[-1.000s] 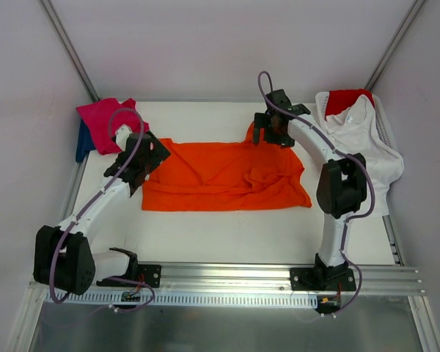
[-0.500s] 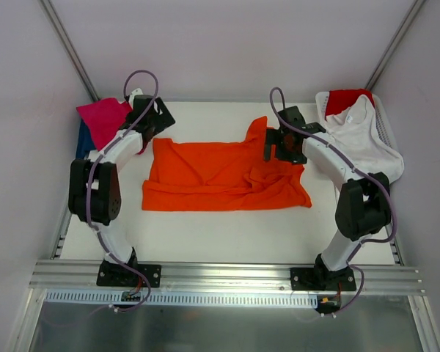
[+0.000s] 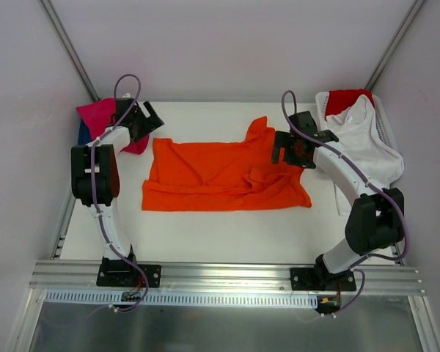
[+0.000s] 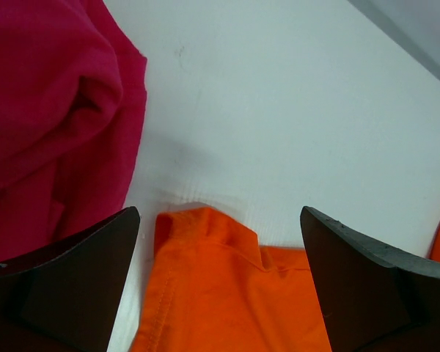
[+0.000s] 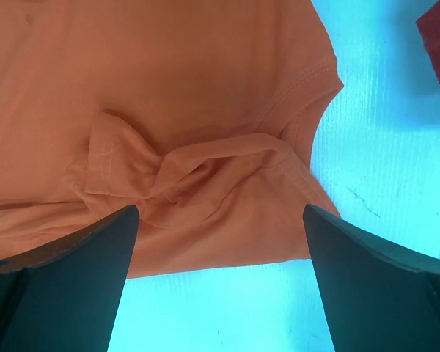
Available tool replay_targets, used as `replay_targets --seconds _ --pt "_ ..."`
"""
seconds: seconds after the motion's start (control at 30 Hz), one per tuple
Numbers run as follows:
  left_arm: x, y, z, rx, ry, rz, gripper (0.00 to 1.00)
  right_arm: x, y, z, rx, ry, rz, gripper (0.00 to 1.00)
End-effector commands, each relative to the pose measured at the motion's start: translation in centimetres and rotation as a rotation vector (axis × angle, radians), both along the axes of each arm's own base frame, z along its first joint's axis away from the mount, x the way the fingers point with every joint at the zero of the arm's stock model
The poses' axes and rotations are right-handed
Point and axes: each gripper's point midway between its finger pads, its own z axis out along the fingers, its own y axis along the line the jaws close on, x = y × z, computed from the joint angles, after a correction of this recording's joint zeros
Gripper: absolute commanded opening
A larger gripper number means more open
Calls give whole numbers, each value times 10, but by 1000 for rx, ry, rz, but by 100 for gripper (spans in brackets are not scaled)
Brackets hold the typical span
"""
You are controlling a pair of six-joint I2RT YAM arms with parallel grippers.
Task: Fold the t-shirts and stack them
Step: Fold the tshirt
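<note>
From above, the orange t-shirt point(image 3: 220, 176) lies spread in the middle of the white table point(image 3: 227, 235). It is roughly rectangular with a straight near edge, one sleeve pokes up at its far right, and a bunched knot of folds sits right of centre. The left gripper point(image 3: 148, 117) is at the shirt's far left corner, next to the magenta t-shirt point(image 3: 99, 117), which lies crumpled over a dark blue t-shirt point(image 3: 81, 138). The right gripper point(image 3: 280, 152) is over the orange shirt's right edge. A white t-shirt point(image 3: 367, 139) and a red t-shirt point(image 3: 348, 99) are draped over the basket point(image 3: 387, 121) at the far right. In the left wrist view, the left gripper point(image 4: 218, 235) has its jaws wide apart and empty. The orange shirt's hemmed corner point(image 4: 220, 293) lies between them and the magenta cloth point(image 4: 51, 110) is at the left. In the right wrist view, the right gripper point(image 5: 220, 242) is also spread wide and holds nothing. It looks down on the twisted sleeve folds of the orange shirt point(image 5: 191, 110).
</note>
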Motion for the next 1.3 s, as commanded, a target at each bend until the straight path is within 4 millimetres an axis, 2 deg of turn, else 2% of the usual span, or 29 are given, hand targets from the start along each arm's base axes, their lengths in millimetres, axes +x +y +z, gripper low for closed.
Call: replay_targets --seconds 0.0,0.3,0.4,0.5,0.6,0.8,1.1,1.17,1.27 --pt "16 4 12 -21 -64 -29 93 1 -4 15 5 -54 -16 100" --pt "18 2 -13 -84 -12 -14 92 0 -10 15 -6 -54 -37 100" --pt "20 -4 -13 -129 -4 -24 92 1 -11 12 -7 -47 -43 99" --pt "22 -20 -14 -216 8 -72 90 1 -11 10 -8 -38 -46 99" --pt "21 -26 -20 -258 31 -75 84 2 -11 7 -12 -33 -48 99" --pt "13 -23 -20 -246 37 -61 72 2 -13 0 -20 -15 -57 99" --pt "1 -17 -14 -196 34 -41 63 4 -11 -3 -16 -4 -53 99" --pt "-2 -17 -18 -195 47 -38 59 4 -11 -5 -18 1 -54 100" --pt "-5 -16 -20 -197 54 -35 44 4 -12 -8 -25 9 -55 99"
